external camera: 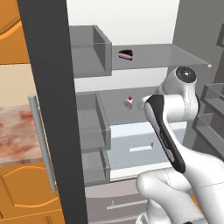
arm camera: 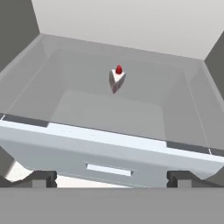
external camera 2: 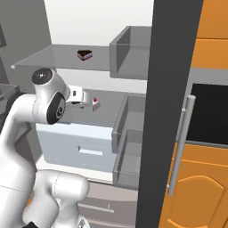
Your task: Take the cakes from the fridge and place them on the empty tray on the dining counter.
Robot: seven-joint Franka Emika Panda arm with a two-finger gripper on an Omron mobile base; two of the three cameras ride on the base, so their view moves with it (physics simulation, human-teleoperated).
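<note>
The fridge [external camera: 48,109] stands open, its inside white. A dark chocolate cake [external camera: 126,54] with a pink layer lies on the upper glass shelf, also seen as the chocolate cake [external camera 2: 84,54]. One shelf lower sits the white cake [external camera: 128,103] with a red cherry top. My gripper [arm camera: 111,179] is open and holds nothing, and it points at that white cake [arm camera: 116,78] from the shelf's front, well short of it. From the right, the gripper [external camera 2: 84,102] hangs just left of the white cake [external camera 2: 95,103]. The empty tray and the dining counter are out of view.
A pale drawer [arm camera: 109,153] with a slot handle juts out under the white cake's shelf. Grey door bins [external camera: 89,122] line the left door, and more bins [external camera 2: 129,133] the right door. A reddish marble counter top [external camera: 15,131] and a dark stove top [external camera 2: 209,111] flank the fridge.
</note>
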